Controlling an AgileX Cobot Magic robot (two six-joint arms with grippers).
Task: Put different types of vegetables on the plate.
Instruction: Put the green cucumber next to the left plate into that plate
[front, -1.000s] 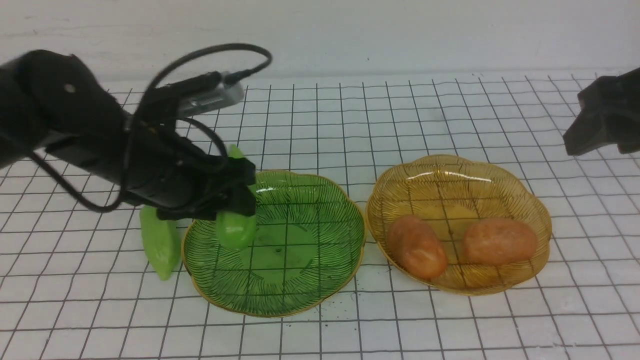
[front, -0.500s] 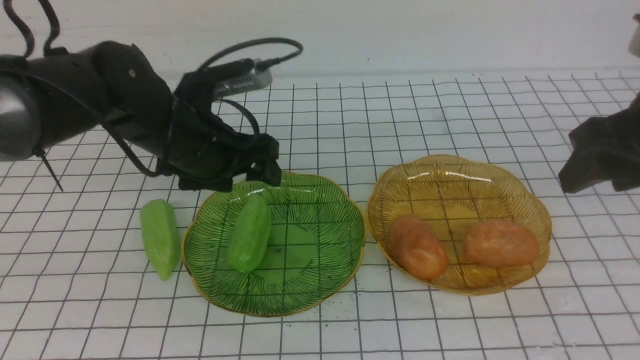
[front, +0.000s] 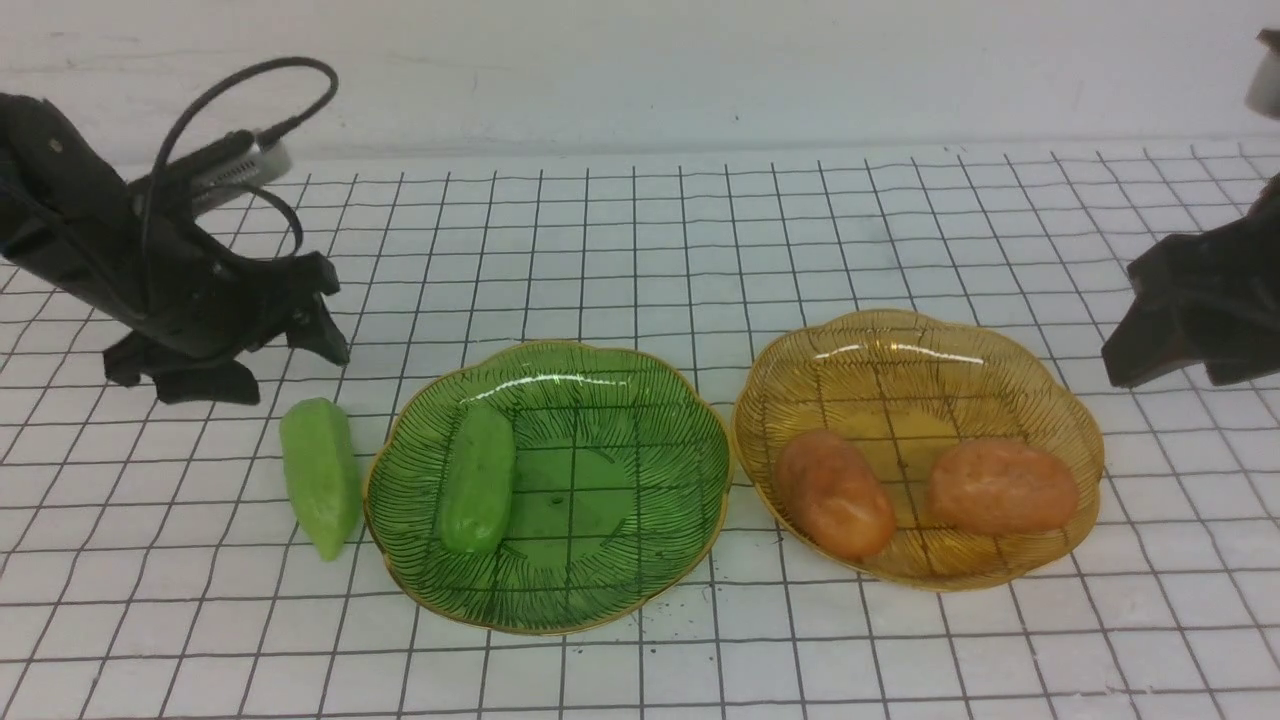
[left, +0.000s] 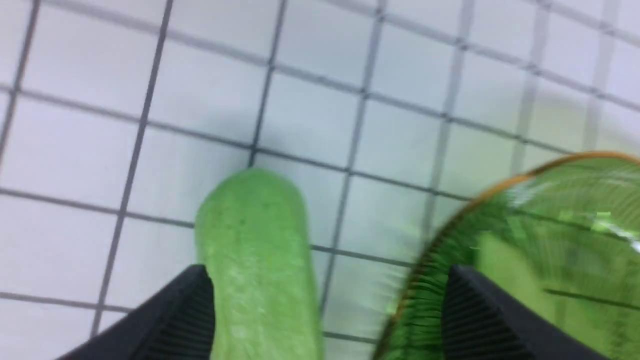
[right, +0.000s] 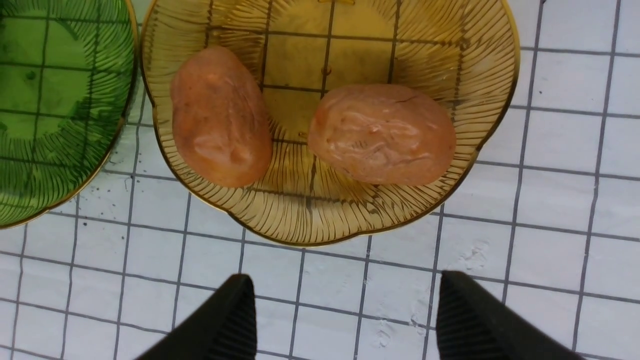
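Left wrist view: my left jaws are spread wide and empty above the worktop (left: 320, 115), with the loose cucumber (left: 255, 250) showing between them close by one finger, the green plate (left: 550, 210) by the other. A second cucumber (front: 478, 492) lies inside that plate. My right jaws stand apart and empty, off to the right of the yellow plate (right: 350, 215), which holds a potato (right: 220, 117) beside a second potato (right: 382, 132)
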